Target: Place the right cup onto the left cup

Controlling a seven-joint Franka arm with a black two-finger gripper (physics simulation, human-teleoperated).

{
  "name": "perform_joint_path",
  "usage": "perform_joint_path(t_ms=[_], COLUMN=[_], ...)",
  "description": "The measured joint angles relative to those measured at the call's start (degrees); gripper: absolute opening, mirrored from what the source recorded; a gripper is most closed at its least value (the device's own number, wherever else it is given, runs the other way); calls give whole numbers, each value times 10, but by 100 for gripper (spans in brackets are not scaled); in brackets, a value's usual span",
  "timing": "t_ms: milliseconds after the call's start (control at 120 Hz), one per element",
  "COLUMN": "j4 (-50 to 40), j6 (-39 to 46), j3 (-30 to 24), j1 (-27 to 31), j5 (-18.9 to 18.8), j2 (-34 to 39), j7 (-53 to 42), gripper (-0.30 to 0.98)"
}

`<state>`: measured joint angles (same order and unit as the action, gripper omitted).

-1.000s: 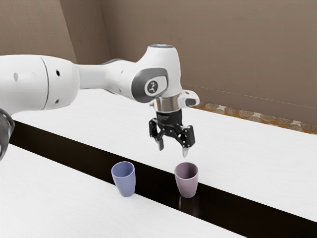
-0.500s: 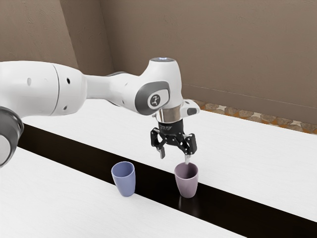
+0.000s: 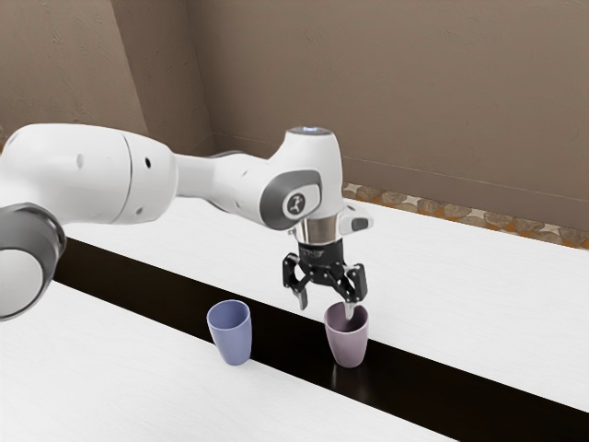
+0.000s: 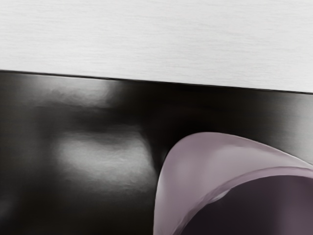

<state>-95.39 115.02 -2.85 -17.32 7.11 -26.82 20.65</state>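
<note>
In the exterior view the gripper (image 3: 326,306) points down, its fingers apart, at the mauve cup (image 3: 348,344). One fingertip overlaps the cup's mouth, and the other hangs outside, toward the exterior view's left. That cup stands upright on the dark strip; the wrist view has the same mauve cup (image 4: 190,166), cut off by the picture's edge, with part of its opening. The blue cup (image 3: 231,333) stands upright toward the exterior view's left, apart from the gripper. Whether a finger touches the mauve cup, I cannot tell.
A glossy dark strip (image 3: 433,380) crosses the white table (image 3: 479,313) under the cups. Beyond the table are a brown wall (image 3: 414,92) and a band of stone-patterned floor (image 3: 460,212). The arm (image 3: 147,180) comes in from the exterior view's left.
My hand has come down and shifted slightly toward the exterior view's right, bringing one fingertip to the mauve cup's mouth. Both cups stand where they were.
</note>
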Motion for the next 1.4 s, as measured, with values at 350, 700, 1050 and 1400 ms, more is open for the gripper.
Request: perform_joint_path(t_ms=[350,700,1050,1400], j4=[5,10,11,4], j6=[6,6,7,6], j3=[2,2,5,8], j1=[-1,-5,-8,-13], j5=[1,2,0,-5], j2=[-20,-25,-25,16], j7=[7,10,12,15], gripper=[64,30,-1,-9])
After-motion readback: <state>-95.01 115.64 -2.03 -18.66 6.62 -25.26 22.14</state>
